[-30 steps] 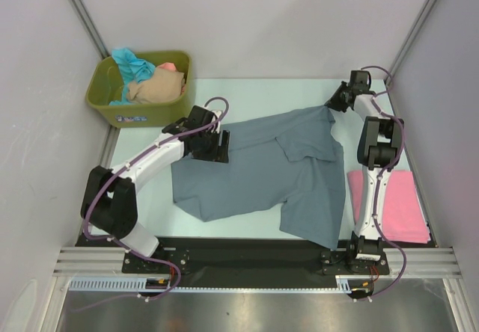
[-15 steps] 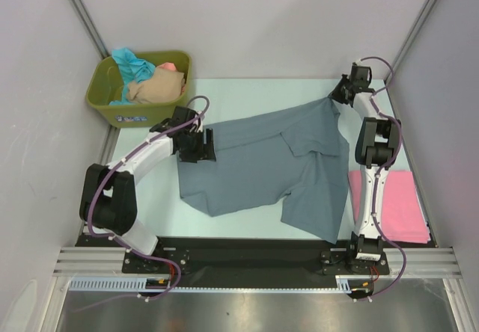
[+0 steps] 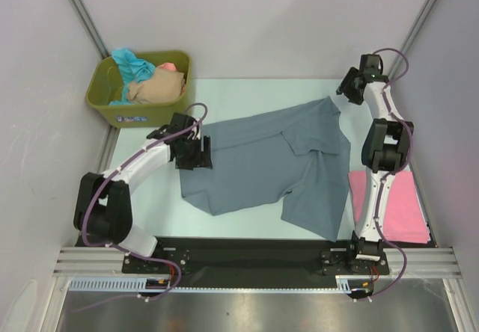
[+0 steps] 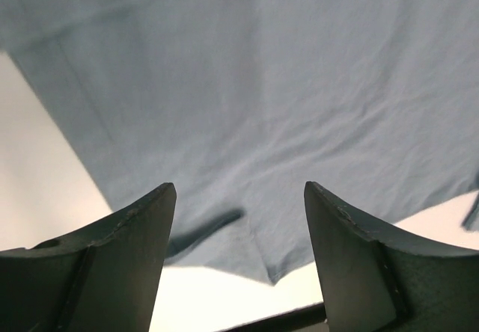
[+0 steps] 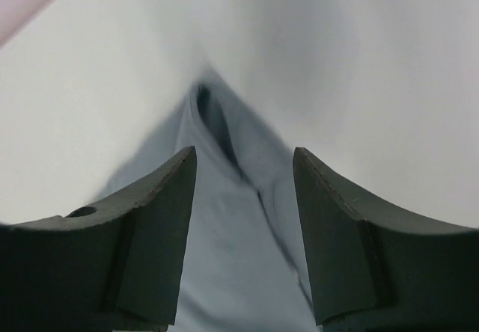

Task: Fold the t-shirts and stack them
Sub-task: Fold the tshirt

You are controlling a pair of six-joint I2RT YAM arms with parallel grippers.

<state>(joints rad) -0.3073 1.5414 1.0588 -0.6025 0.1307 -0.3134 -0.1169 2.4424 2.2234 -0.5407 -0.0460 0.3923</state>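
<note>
Grey shirt spread at table centre, one side folded over. Pink shirt flat, lower right. Left jaws released, above grey shirt's left edge; right jaws released, just off its upper-right corner.

A slate grey-blue cloth t-shirt lies spread and rumpled across the middle of the pale green tabletop, one corner reaching toward the far right corner and its lower part running to the near edge. A flat pink cloth shirt rests by the right edge, near the front. An olive-green rectangular plastic tub sits at the far left corner.
</note>
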